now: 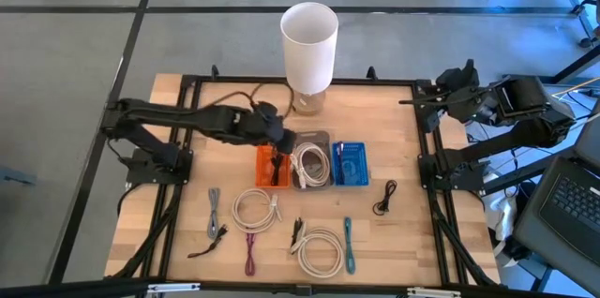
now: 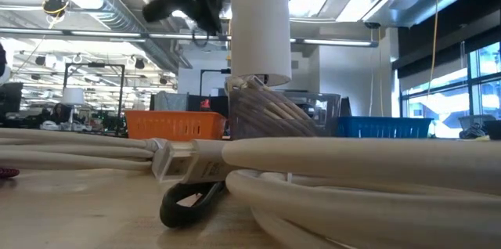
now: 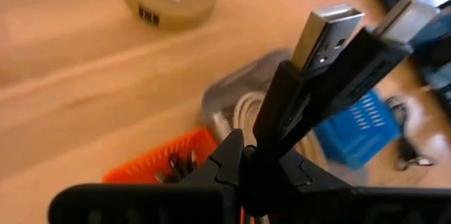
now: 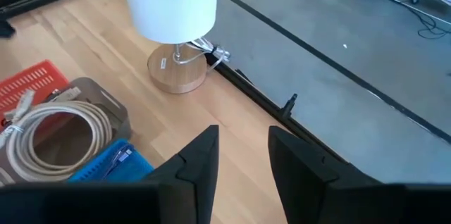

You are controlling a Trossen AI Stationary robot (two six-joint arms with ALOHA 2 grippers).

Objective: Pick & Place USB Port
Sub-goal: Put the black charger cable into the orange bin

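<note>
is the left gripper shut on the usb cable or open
Shut on it: the left gripper clamps the black usb cable, its metal plug sticking out past the fingers, above the orange basket.

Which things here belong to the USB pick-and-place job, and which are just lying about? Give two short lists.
In the job:
left tool, shut on the black USB cable
orange bin

Lying about:
lamp
blue bin
white coiled cable
right tool, parked at the table edge

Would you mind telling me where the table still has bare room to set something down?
Bare wood lies left of the lamp behind the left arm, right of the lamp toward the right arm, and between the blue basket and the black cable. The front middle is crowded with coiled white cables and loose leads.
</note>
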